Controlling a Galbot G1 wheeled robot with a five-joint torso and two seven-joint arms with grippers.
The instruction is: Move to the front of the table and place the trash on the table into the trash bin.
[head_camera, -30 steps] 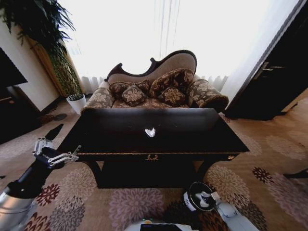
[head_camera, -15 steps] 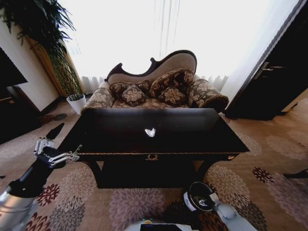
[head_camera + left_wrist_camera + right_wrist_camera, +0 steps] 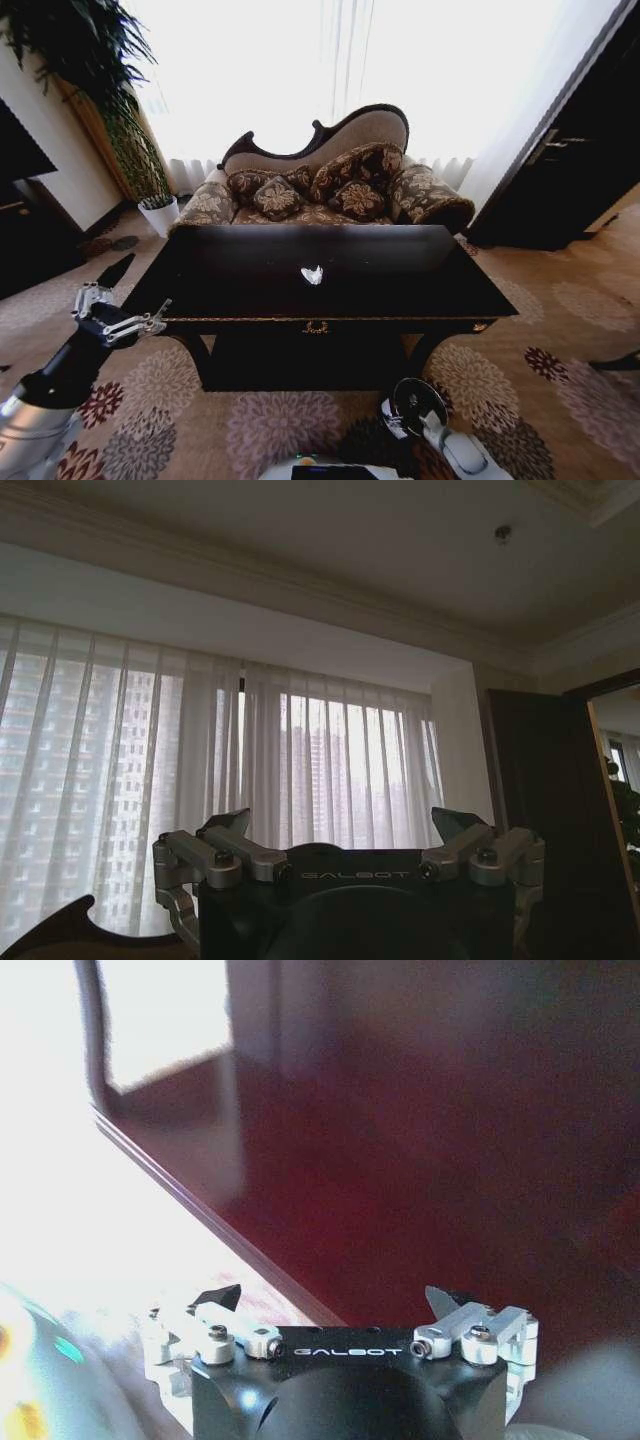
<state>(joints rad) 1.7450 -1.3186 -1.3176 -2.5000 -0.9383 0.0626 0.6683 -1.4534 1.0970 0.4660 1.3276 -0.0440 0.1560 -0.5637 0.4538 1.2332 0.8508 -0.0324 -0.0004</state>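
Observation:
The table point(image 3: 400, 290) with its glossy black top stands straight ahead in the head view, its gold-trimmed apron facing me. One crumpled white scrap of trash point(image 3: 313, 274) lies near the middle of the top. The trash bin is out of view. My left gripper point(image 3: 140, 290) hovers off the table's left front corner, open and holding nothing; the left wrist view has it point(image 3: 340, 825) pointing up at the curtains. My right gripper point(image 3: 412, 402) hangs low in front of the table, below the top, and the right wrist view shows it point(image 3: 332, 1298) open and empty.
A patterned sofa point(image 3: 320, 185) with several cushions stands right behind the table. A white plant pot point(image 3: 158, 213) with a tall plant is at the back left. A dark door point(image 3: 570, 170) stands at the right. Floral carpet point(image 3: 560, 340) surrounds the table.
The right wrist has turned and its gripper has shifted higher. The left gripper has barely moved. The table and the scrap are where they were.

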